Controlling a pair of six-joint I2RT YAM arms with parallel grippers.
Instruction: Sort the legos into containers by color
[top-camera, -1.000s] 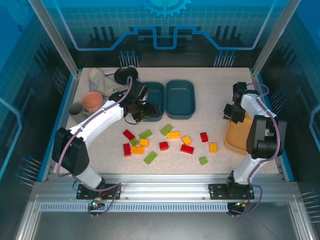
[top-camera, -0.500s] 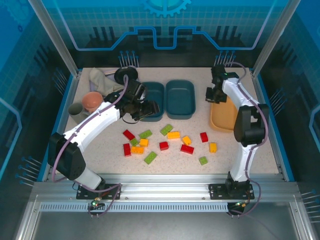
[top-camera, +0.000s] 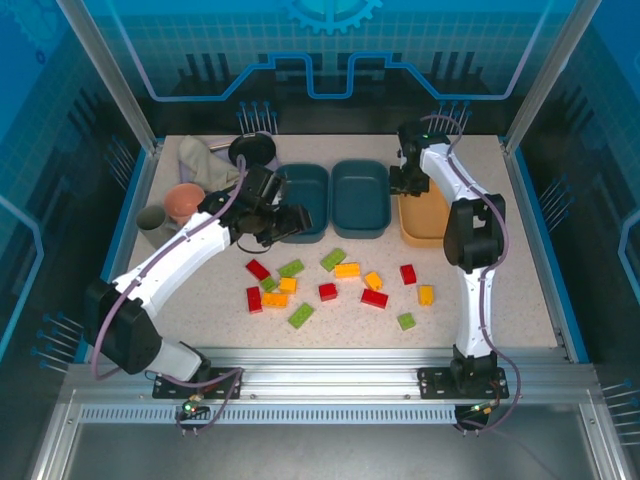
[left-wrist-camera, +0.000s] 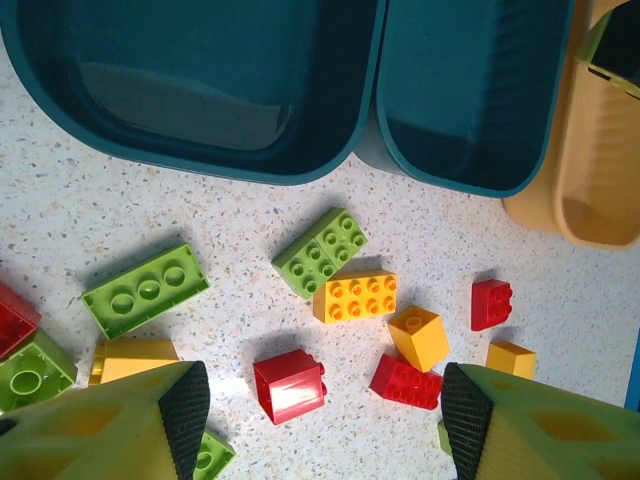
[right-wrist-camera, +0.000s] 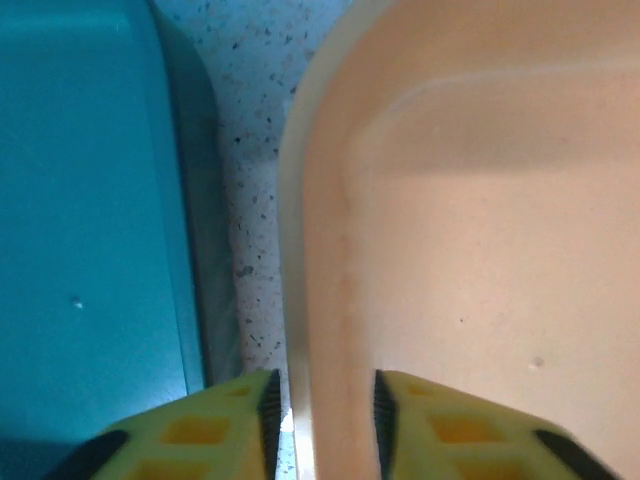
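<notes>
Right gripper (right-wrist-camera: 322, 405) astride yellow tub (right-wrist-camera: 480, 250) rim, grip unclear, arm (top-camera: 474, 232) hiding tub

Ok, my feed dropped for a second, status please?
Left fingers open, empty, above loose legos. Right fingers straddle yellow-orange tub rim, grip unclear. Teal tubs empty. Nothing in the way.

Three tubs stand in a row toward 12 o'clock on the tabletop (top-camera: 520, 280): the left tub (top-camera: 312, 185), the middle tub (top-camera: 360, 198) close against it at 3 o'clock, then the right tub (top-camera: 425, 225) just beside that. The legos (top-camera: 347, 270) lie scattered at 6 o'clock of the tubs. A bowl (top-camera: 185, 200), cup (top-camera: 152, 218), cloth (top-camera: 198, 158) and pan (top-camera: 250, 150) sit from 9 to 11 o'clock of the left tub.
</notes>
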